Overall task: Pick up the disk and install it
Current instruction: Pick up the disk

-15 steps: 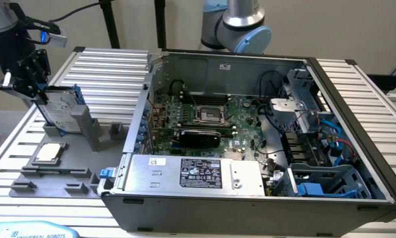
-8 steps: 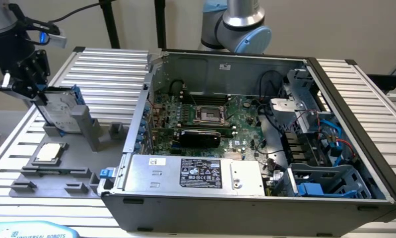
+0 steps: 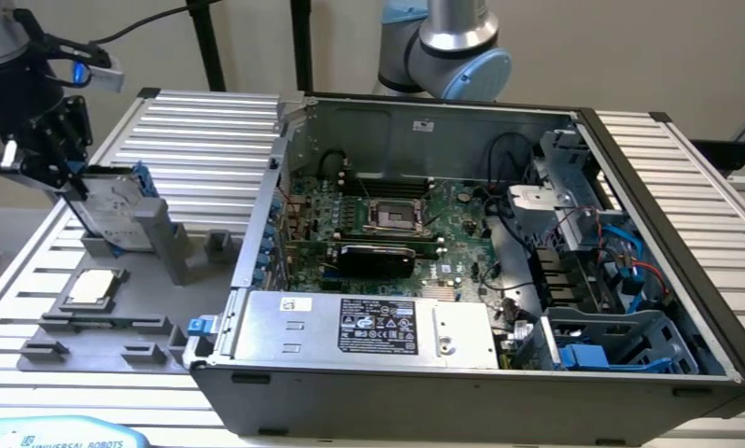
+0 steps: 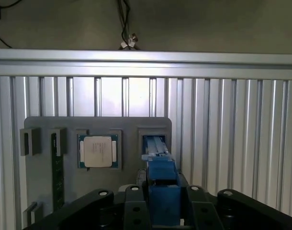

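Disk: end between the jaws was hidden by the gripper, itself cut off at the picture's edge; label print illegible.

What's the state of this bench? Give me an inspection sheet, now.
Surface: ribbed aluminium table, grey fixture plate on it.
Job's things: disk upright at the plate, in the gripper; computer case open.
Clutter: chip lying in the plate.
Gripper: gripper shut on the disk's upper end.
Cables: black cable at the wrist; blue and red wires in the case.
Surroundings: arm joint behind the case, plain wall.
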Robot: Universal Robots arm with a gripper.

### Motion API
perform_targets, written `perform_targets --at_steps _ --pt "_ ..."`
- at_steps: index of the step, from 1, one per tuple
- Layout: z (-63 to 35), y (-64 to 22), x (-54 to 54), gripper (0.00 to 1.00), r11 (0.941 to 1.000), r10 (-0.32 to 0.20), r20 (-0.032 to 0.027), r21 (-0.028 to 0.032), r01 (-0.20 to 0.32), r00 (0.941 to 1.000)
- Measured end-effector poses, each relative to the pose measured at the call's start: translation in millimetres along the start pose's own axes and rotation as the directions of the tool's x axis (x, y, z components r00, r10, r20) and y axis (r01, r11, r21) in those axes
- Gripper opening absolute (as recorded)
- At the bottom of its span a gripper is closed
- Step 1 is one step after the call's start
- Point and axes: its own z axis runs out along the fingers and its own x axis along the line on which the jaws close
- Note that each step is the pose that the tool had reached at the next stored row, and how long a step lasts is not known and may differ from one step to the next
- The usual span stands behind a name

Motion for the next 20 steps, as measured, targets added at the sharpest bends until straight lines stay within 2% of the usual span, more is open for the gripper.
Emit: perform_targets --at_steps 20 --pt "-0.1 0.0 2.8 0.33 1.0 0.0 0.002 0.0 0.0 1.0"
